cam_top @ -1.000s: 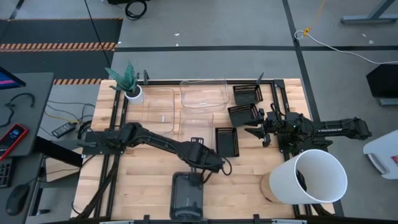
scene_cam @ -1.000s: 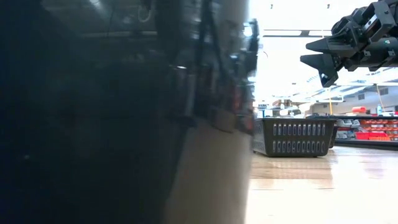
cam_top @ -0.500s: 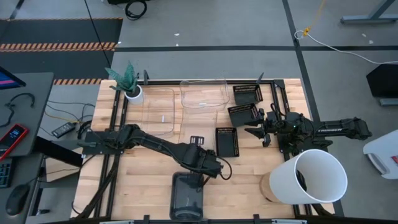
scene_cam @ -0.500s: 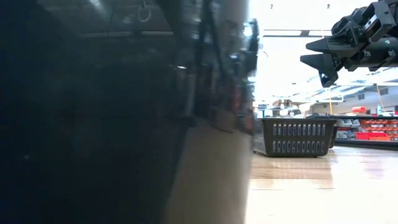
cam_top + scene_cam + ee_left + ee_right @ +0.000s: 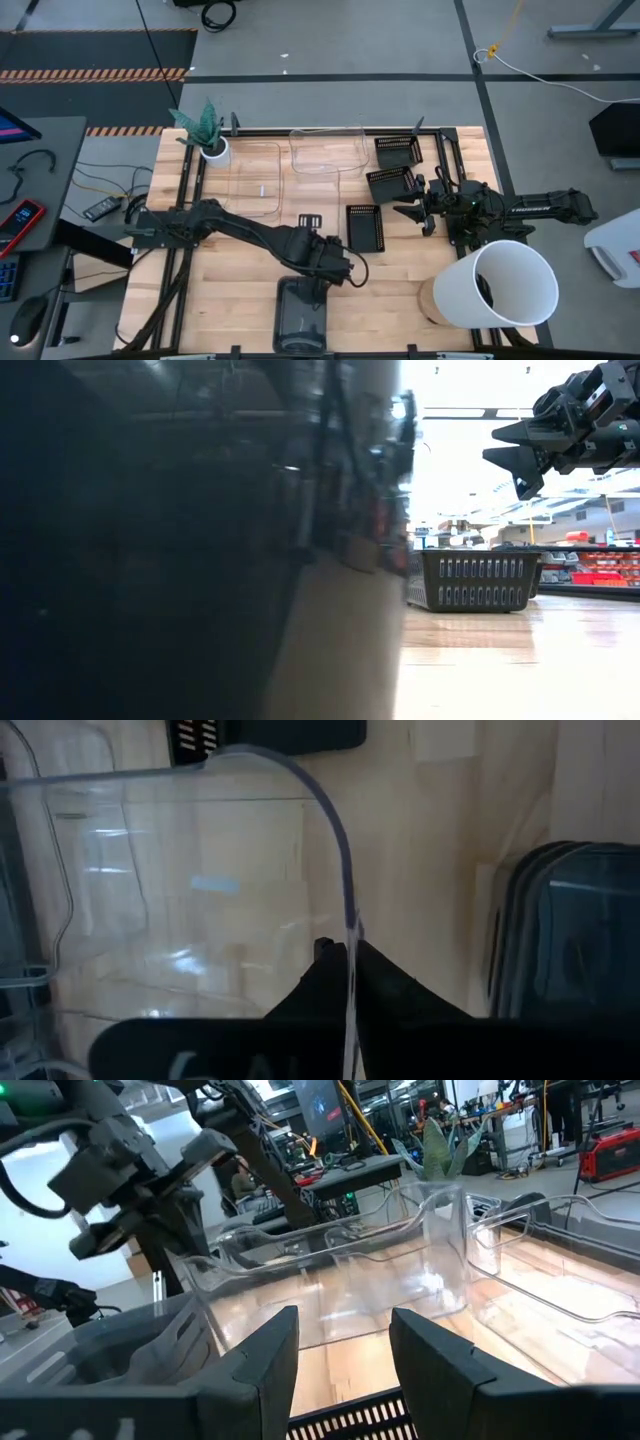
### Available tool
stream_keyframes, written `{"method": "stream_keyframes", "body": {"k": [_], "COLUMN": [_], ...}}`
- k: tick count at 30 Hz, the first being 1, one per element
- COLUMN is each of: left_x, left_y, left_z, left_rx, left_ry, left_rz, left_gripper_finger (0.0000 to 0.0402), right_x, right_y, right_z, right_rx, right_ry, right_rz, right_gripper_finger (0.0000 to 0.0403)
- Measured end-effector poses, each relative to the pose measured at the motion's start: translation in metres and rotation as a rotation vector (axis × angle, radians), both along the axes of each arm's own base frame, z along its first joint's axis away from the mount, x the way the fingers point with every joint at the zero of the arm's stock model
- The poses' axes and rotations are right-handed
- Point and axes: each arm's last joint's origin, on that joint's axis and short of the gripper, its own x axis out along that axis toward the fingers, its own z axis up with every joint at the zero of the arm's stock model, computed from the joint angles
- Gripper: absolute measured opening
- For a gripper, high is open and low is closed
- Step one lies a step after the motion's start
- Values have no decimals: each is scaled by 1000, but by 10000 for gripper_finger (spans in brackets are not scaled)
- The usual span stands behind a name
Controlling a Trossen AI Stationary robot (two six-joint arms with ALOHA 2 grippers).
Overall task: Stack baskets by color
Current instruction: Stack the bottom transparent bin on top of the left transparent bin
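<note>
now left claw (image 5: 345, 955) pinches clear basket (image 5: 190, 890) rim.

The high view looked straight down on the whole worktop (image 5: 240, 290); the low view sat at its surface, half blocked. Both showed a black basket (image 5: 363, 226) (image 5: 472, 580).

Pale wood-grain tabletop (image 5: 240, 290). Three see-through clear baskets (image 5: 326, 150). Black slotted baskets (image 5: 363, 226), rows of narrow slits along the walls. Dark grey basket (image 5: 301, 318). White bucket (image 5: 505, 284). White pot (image 5: 216, 151), teal-green leaves. Black arms.
</note>
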Motion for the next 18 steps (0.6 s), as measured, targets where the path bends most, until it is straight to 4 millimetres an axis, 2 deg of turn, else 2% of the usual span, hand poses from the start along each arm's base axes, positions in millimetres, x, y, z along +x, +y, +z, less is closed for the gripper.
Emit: {"method": "stream_keyframes", "body": {"k": [4, 11, 18], "left_x": [-6, -25, -42], "left_y": [1, 8, 24], "left_z": [12, 45, 76], "left_rx": [-5, 8, 6], "left_ry": [-35, -134, -222], "left_rz": [1, 23, 57], "left_gripper_finger": [7, 7, 7], "right_x": [0, 0, 0], "right_y": [0, 0, 0], "right_z": [0, 0, 0], "right_rx": [0, 0, 0], "right_ry": [0, -1, -1], "right_rz": [1, 0, 1], "right_gripper_finger": [165, 165, 165]}}
